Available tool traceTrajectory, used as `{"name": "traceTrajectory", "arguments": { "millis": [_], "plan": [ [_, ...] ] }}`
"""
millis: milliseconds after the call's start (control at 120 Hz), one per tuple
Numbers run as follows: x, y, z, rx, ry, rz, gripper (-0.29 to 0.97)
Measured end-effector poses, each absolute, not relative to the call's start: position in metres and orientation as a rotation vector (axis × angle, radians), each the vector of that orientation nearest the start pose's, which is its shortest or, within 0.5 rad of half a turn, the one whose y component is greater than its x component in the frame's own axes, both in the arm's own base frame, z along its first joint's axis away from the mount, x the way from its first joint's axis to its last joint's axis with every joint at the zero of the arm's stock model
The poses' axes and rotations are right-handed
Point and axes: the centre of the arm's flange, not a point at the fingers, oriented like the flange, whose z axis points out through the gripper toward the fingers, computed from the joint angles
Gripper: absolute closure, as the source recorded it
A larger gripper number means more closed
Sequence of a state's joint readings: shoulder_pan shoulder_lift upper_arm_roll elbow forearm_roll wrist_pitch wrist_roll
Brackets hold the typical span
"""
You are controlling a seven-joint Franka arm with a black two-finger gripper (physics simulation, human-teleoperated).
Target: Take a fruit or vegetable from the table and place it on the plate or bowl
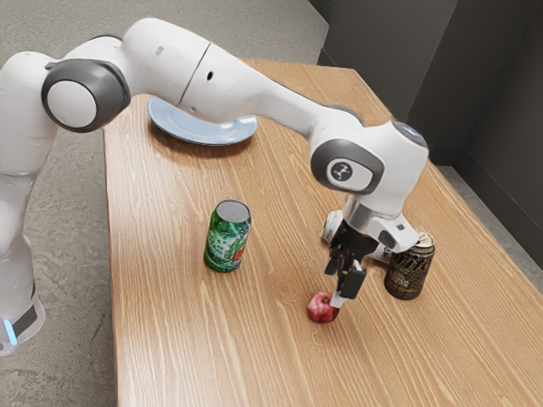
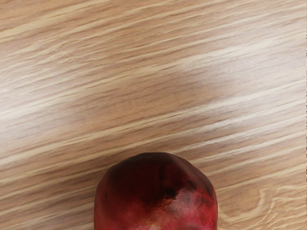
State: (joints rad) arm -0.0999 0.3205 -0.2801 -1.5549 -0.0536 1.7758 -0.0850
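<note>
From the side camera: shows a small, round, dark-red fruit (image 1: 321,308) resting on the light wooden table (image 1: 170,339), toward the near edge and the exterior view's right, with the black two-finger gripper (image 1: 338,297) set low against its right flank. Cannot tell the width of the opening, nor any real hold on the fruit; looks placed off-centre rather than squarely over it. Places a green aluminium soda can (image 1: 227,236) upright to the left, well apart, a dark brown-and-gold drinks can (image 1: 410,267) upright just right of the hand, and a shallow pale-blue plate (image 1: 204,131) at the far left, partly under the arm. Risks, as a judgement: rolling the fruit away leftward if closed off-centre; losing it from a glancing pinch on smooth, curved skin during the lift; brushing the dark can with the wrist on any turn; clipping the green can on a low carry toward the plate. From the hand camera: shows the fruit just under the hand, sitting on bare wood grain, lumpy-shouldered and faintly ridged, with a dark blemish on the upper face. Reads as near-round with no marked long axis; points nowhere in particular, though seems to stand with one end up toward the hand. Cannot confirm stem or crown.
</note>
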Motion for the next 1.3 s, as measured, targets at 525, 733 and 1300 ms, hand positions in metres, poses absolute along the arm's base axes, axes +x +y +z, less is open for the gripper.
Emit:
{"name": "traceTrajectory", "arguments": {
  "millis": [525, 733, 1300],
  "plan": [
    [0.601, -0.229, 0.430, -3.285, 0.394, 0.190, 0.00],
    [0.601, -0.228, 0.424, -3.299, 0.376, 0.190, 0.00],
    [0.603, -0.218, 0.439, -3.295, 0.376, 0.129, 0.00]
  ]
}}
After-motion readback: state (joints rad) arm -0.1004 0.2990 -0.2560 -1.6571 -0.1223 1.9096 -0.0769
